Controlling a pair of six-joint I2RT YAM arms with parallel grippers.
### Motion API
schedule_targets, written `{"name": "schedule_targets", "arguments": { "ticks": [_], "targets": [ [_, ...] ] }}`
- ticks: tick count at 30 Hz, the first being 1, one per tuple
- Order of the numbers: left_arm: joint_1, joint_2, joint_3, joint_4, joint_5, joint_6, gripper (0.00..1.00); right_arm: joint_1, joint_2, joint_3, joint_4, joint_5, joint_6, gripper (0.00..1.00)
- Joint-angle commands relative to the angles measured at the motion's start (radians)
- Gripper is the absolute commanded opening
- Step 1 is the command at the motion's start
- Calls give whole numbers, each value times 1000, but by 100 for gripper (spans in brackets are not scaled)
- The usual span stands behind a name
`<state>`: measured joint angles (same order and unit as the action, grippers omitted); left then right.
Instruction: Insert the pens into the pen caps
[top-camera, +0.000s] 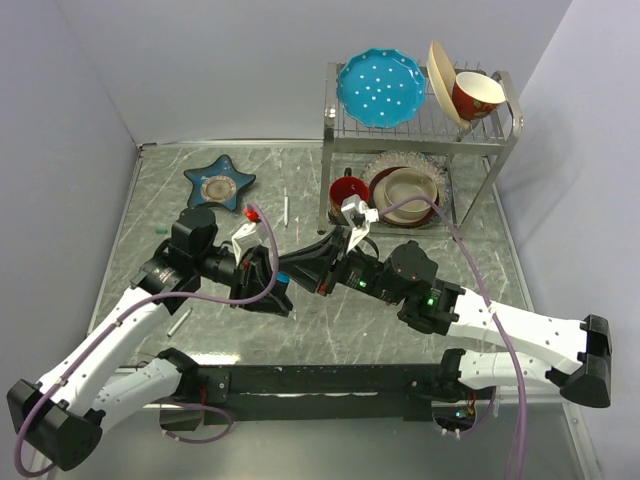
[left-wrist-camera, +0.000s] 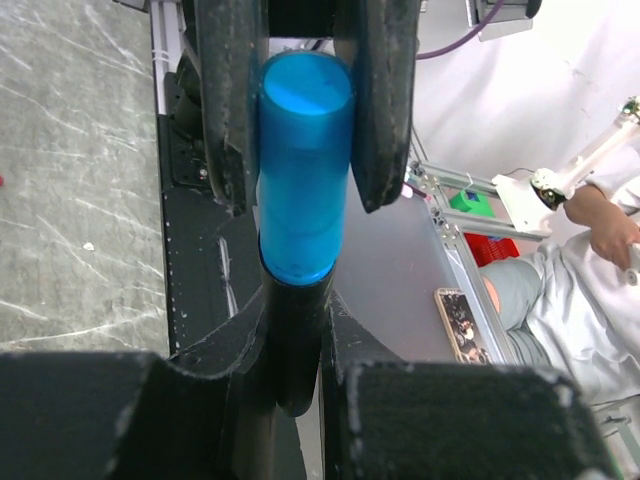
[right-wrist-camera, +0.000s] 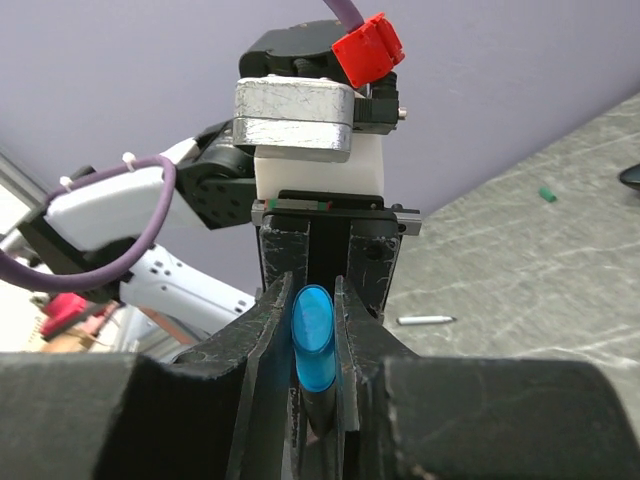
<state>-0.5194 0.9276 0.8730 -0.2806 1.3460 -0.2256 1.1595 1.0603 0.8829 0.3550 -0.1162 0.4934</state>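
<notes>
Though glossy and round, blue-ended black marker (left-wrist-camera: 303, 180) pinched by both matte-padded left hand (left-wrist-camera: 295, 330) and right hand (right-wrist-camera: 313, 330)

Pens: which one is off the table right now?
The thick black marker with the blue end, gripped by the left claw and right claw; the thin white pen and thin grey pen lie on the grey marbled table.

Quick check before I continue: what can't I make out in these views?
Left wrist view: most of the marker, swallowed by the left gripper; also its depth inside the opaque blue cap.
Top view: the marker itself, under the meeting wrists.
Top view: the white pen, too small to tell whether capped.
</notes>
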Motion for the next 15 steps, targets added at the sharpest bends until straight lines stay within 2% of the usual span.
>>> {"name": "schedule_targets", "arguments": {
  "ticks": [1,5,7,13,15],
  "targets": [
    [99,16,87,273,-136,-66,1,152,130,-114,-340,-404,112,0],
    [113,4,60,310,-143,-73,1,169,129,-101,-399,-408,108,0],
    [113,27,90,250,-149,-41,1,187,135,-99,-434,-407,99,0],
    [113,54,118,204,-151,-21,1,223,138,-97,-547,-346,91,0],
    [113,65,119,195,-166,-17,1,230,127,-99,-585,-282,96,0]
  ]
}}
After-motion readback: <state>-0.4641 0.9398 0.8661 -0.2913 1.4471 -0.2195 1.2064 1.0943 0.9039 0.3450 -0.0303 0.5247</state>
